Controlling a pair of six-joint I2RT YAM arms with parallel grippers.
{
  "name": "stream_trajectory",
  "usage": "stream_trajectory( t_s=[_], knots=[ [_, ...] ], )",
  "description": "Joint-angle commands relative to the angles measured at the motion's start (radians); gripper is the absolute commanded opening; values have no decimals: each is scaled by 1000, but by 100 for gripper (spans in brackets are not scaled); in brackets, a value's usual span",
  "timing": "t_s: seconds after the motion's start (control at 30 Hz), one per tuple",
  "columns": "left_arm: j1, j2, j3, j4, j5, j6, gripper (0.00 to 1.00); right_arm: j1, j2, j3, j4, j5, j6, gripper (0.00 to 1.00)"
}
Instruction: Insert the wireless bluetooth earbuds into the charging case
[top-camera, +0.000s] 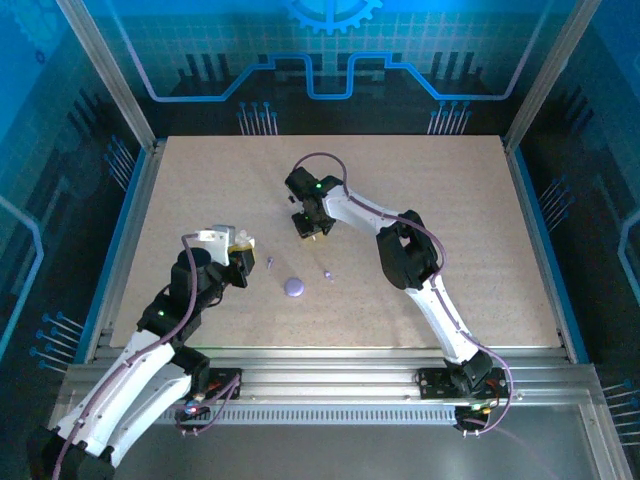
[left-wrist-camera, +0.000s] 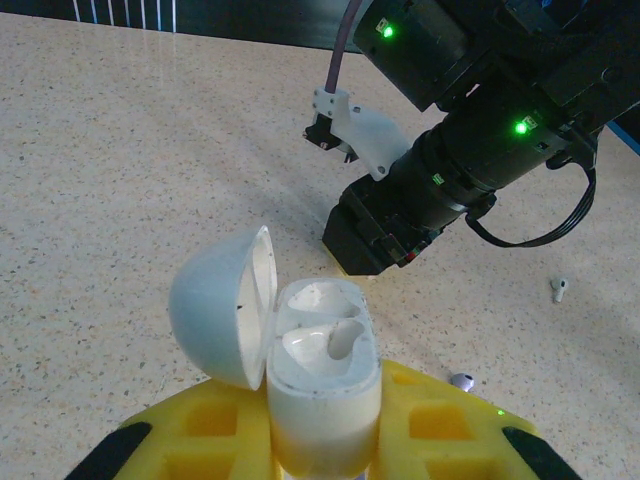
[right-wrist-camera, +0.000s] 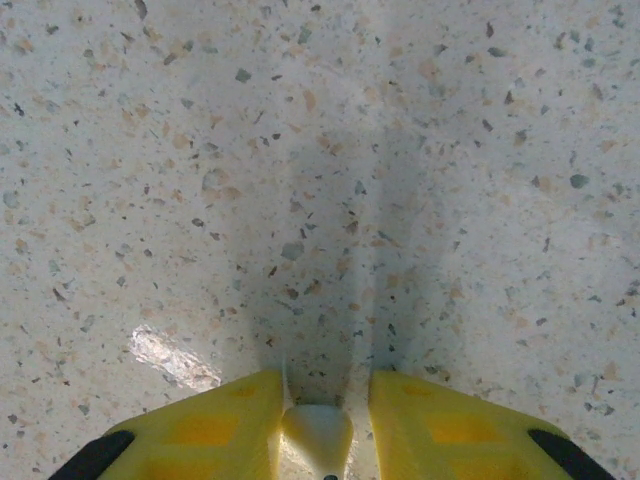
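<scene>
Speckled beige stone covers the table (top-camera: 470, 210) in the top view. The left gripper (top-camera: 232, 248) is clamped on the white charging case (top-camera: 222, 237), probably to steady it as a fixed target. The right gripper (top-camera: 312, 228) hangs well apart, beyond those fingers and to their right. On the open stretch between them lie a lavender disc (top-camera: 294, 287), a first loose bit (top-camera: 269, 262) and a second loose bit (top-camera: 327, 274). All table edges are far from both grippers.

From the left wrist, the case stands upright between the yellow fingers (left-wrist-camera: 430, 430). Its lid is swung open to their left and both wells face up, apparently empty. The lid guards that side, so the way in looks free from above and from the right.

From the right wrist, the fingers are part open with a whitish earbud (right-wrist-camera: 318, 432) between them. Only bare table lies ahead of their tips.
</scene>
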Motion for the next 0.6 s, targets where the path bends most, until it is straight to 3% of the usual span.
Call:
stream_trajectory(
  t_s=[0.0,0.57],
  knots=[
    [9,-3,24,28,5,0,15,-4,-23,-25,-58,7,-8,33],
    [9,0,10,44,40,13,15,-7,-99,-88,-54,31,9,22]
  ],
)
